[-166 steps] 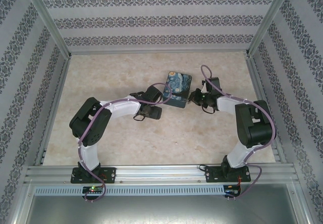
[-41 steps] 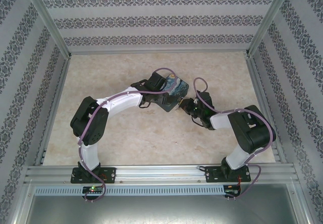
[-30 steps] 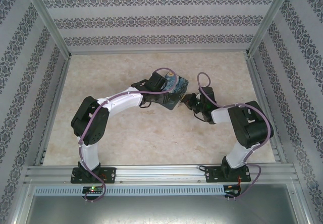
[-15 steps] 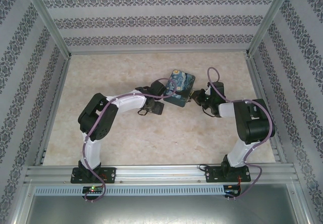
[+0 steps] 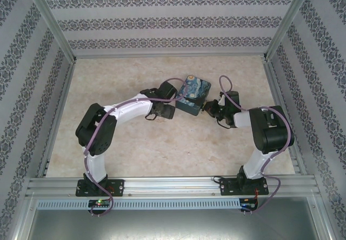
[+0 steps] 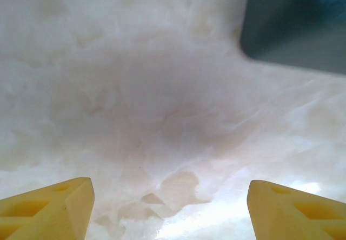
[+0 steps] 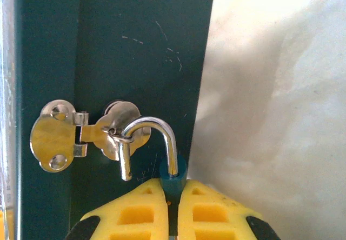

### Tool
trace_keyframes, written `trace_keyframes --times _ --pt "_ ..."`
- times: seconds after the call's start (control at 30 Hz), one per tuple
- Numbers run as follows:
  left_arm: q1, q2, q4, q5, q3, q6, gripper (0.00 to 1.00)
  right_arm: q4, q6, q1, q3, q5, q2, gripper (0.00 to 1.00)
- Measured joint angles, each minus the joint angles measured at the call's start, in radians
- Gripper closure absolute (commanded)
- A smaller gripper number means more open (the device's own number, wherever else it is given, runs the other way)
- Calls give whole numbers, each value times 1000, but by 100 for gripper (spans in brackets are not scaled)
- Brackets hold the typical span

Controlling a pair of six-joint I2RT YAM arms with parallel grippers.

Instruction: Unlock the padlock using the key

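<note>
Jaws of the right gripper are pinched shut on the teal body of the padlock, as seen from the right wrist. The left gripper stands wide open over bare table, holding nothing, with a corner of the box just beyond it.

The padlock hangs from the hasp on the side wall of the box, which sits near the middle of the table, a little toward the far edge. The right gripper is against the box's right side and the left gripper is just beside its left side.

The shackle runs through the hasp's loop. One leg enters the body and the other ends free beside it, so the lock looks open, though the fingers hide most of the body.

The padlock is judged light, rigid and smooth, and likely to swivel on its thin shackle and slip from the pads if twisted. The flat faces of the body, where the fingers now press, look the surest hold. The box seems light enough to slide, so bracing it from the left would help.
</note>
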Motion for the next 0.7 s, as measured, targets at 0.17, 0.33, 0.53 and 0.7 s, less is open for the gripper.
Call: trace_keyframes --times 0.17,0.33,0.53,0.7 --pt "-2 5 -26 25 177 24 24 -2 -3 0 -23 0 -29 100" --pt "-10 93 -56 57 368 57 24 -1 -3 0 -49 1 -53 100" --pt "-38 254 -88 76 525 86 24 -2 -2 0 -84 1 -77 100" --pt "-69 339 -125 64 581 118 24 0 -2 -1 -93 1 -80 100"
